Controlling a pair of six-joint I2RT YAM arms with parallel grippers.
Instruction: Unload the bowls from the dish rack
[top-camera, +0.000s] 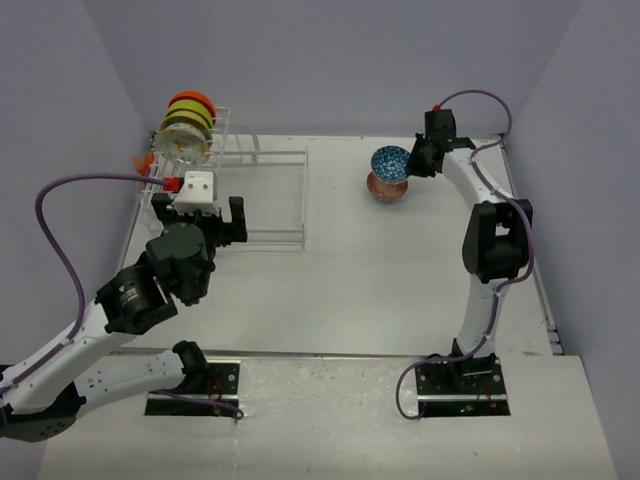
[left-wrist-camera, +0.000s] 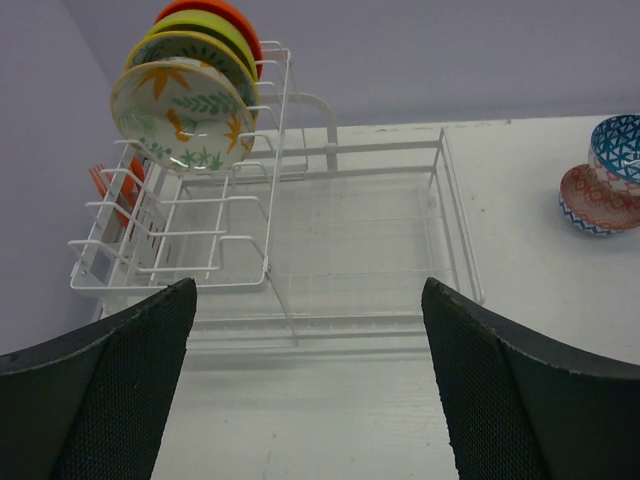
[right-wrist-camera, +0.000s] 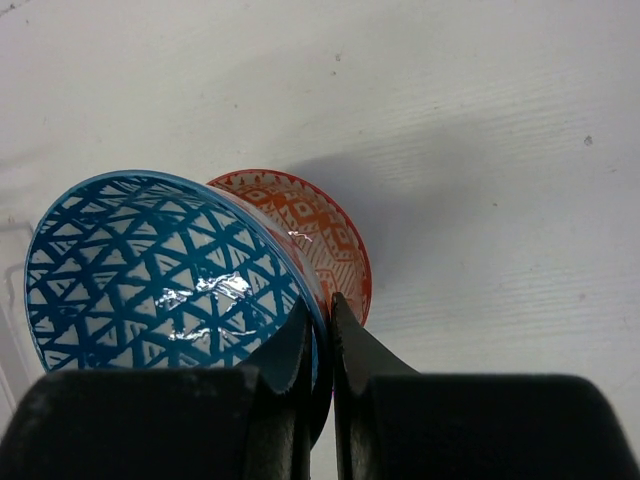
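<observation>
1. Dish rack (top-camera: 303, 200): four bowls stand on edge in its tall gridded end: floral bowl (left-wrist-camera: 180, 110) in front, yellow-rimmed patterned bowl behind it, then yellow-green bowl, orange bowl (left-wrist-camera: 235, 15) at the back. The low open section of the rack holds no bowls.
2. Two bowls are out of the rack, well to the right of it: the red patterned bowl (right-wrist-camera: 320, 225) on the table, with the blue patterned bowl (right-wrist-camera: 160, 270) held tilted above it.
3. Right gripper (right-wrist-camera: 322, 305): clenched on the blue bowl's rim, one finger inside and one outside. The bowl's weight isn't down yet.
4. Left gripper (left-wrist-camera: 308, 300): released, jaws wide with nothing between them, at the near side of the rack and facing the stacked bowls.
5. My read: two of six are unloaded, pending release of the blue one. Four are left, and the floral bowl looks like the next pick for the left arm.
</observation>
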